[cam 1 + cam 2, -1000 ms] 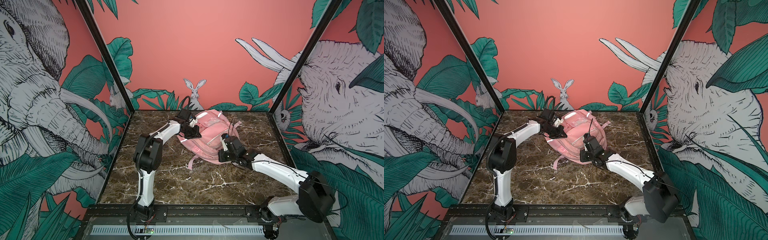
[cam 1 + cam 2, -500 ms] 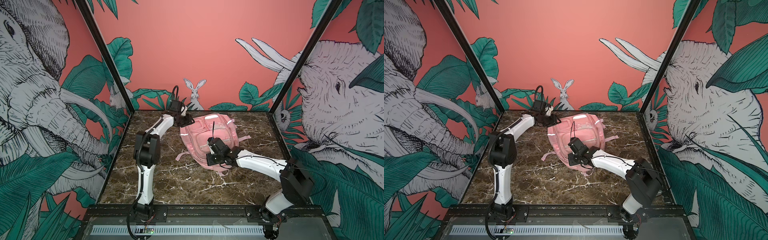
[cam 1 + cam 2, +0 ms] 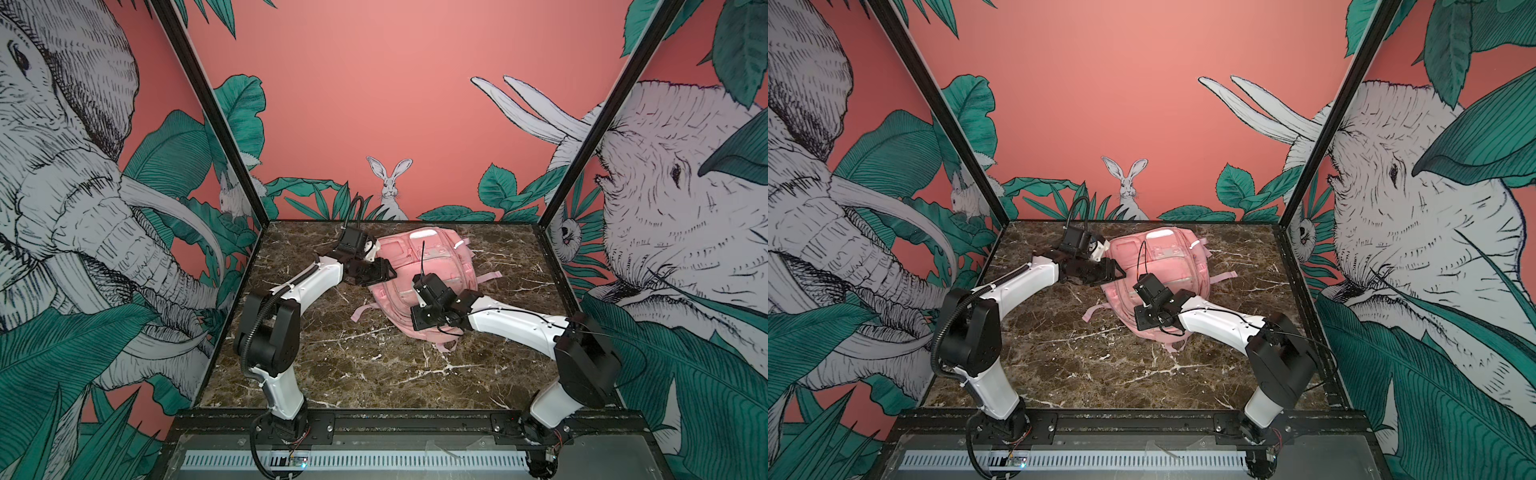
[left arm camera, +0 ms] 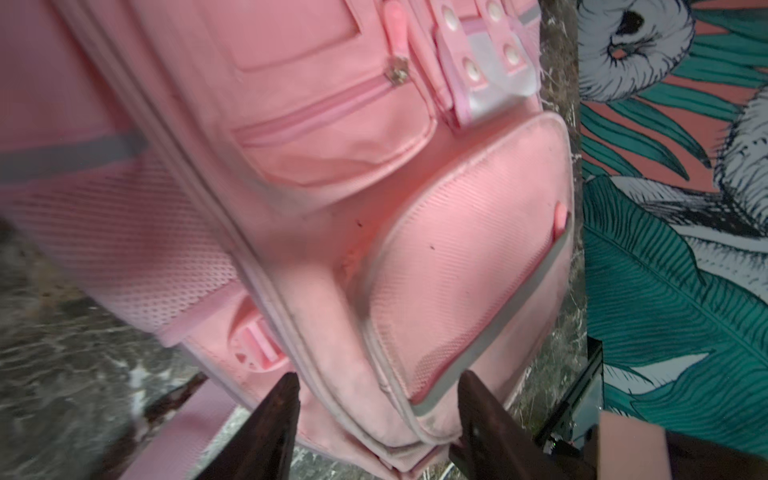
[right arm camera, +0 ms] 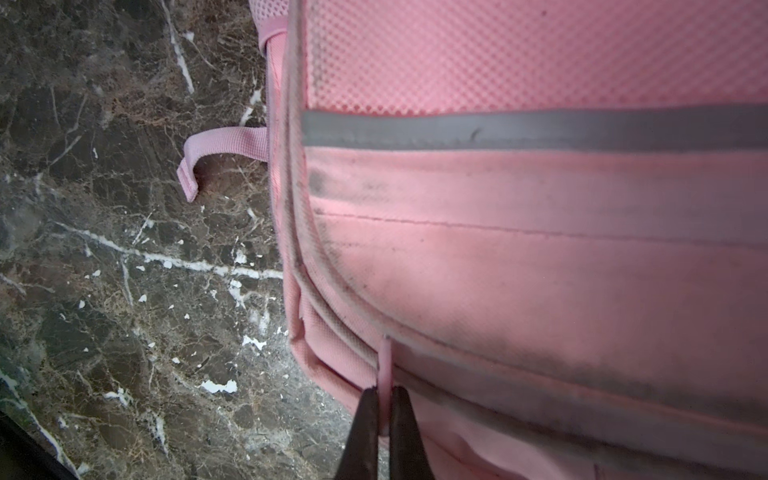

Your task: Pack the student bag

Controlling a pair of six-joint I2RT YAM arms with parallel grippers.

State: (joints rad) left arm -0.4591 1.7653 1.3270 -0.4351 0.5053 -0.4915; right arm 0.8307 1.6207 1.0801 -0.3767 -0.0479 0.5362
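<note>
The pink student bag (image 3: 446, 262) lies on the table (image 3: 374, 374) toward 12 o'clock, with the left end effector (image 4: 374, 415) spread apart around its 9 o'clock edge and the right end effector (image 5: 384, 399) pinched tight on a thin pink zipper pull (image 5: 385, 361) near 6 o'clock.

The student bag (image 3: 444, 259) (image 3: 1177, 262) is a soft pink backpack lying front side up toward the back of the dark marble desk (image 3: 353, 365), near its middle in both top views. Its front pockets (image 4: 332, 137) are zipped shut, grey reflective strips (image 5: 540, 126) cross the grubby fabric, and pink strap ends (image 3: 362, 312) trail onto the stone at either side. A thin pink zip pull (image 5: 385, 365) sticks out from an edge seam.
</note>
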